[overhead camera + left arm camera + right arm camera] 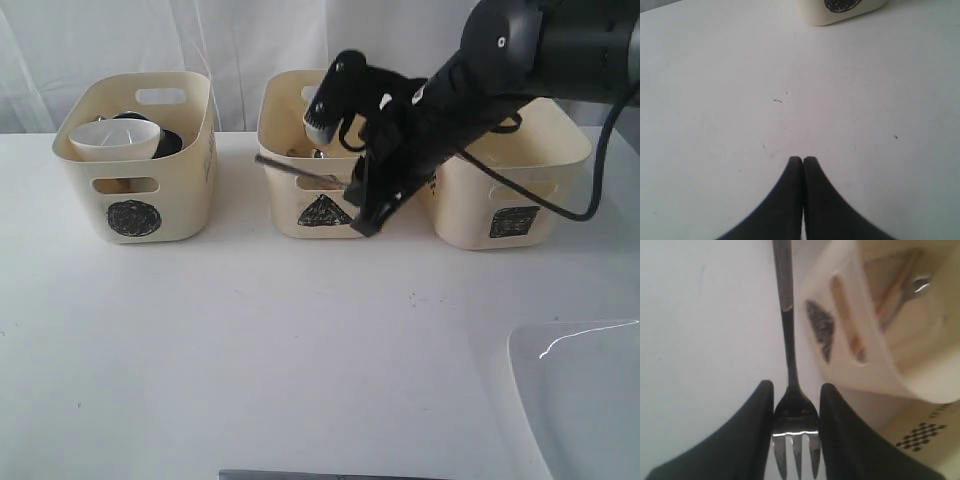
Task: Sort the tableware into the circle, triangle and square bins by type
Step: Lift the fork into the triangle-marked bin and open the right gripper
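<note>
Right gripper [796,390]: clamped on the fork [789,340], with one black finger on each side, just above the prongs.
Fork: up in the air, just in front of the triangle bin [318,205]. Its handle pokes out to the left in the exterior view.
Triangle bin: the middle one. A shiny spoon [919,285] and wooden chopsticks [892,287] lie inside.
Circle bin [135,190]: on the left, with the white bowl [115,140] inside.
Square bin [510,200]: on the right, partly behind the arm.
Clear tray: on the table [280,340], at the near right corner.
Left gripper [803,159]: fingers pressed together with nothing between them, over bare table.
</note>
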Tool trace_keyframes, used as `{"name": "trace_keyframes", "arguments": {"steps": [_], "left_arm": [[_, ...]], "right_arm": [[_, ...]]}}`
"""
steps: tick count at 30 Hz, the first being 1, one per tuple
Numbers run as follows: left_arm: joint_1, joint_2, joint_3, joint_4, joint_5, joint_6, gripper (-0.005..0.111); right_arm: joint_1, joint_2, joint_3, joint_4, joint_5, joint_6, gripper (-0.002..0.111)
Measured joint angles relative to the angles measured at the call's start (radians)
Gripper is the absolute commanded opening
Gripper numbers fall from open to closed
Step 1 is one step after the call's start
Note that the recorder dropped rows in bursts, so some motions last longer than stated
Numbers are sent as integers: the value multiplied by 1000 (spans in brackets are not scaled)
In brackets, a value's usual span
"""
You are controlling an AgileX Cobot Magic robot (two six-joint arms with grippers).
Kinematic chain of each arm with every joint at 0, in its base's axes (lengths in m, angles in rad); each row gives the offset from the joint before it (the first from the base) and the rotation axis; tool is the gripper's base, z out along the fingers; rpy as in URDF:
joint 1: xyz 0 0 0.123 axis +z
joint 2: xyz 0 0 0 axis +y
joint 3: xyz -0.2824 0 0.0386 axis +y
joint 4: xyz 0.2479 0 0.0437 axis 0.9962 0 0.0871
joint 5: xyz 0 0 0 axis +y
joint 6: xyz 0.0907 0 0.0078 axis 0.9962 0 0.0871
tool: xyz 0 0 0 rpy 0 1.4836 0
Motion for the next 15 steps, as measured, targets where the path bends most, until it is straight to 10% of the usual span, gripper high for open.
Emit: {"name": "trace_keyframes", "arguments": {"steps": [15], "left_arm": [[0, 0, 0, 0, 0, 0, 0]], "right_arm": [[0, 156, -114, 7, -590, 230, 0]]}}
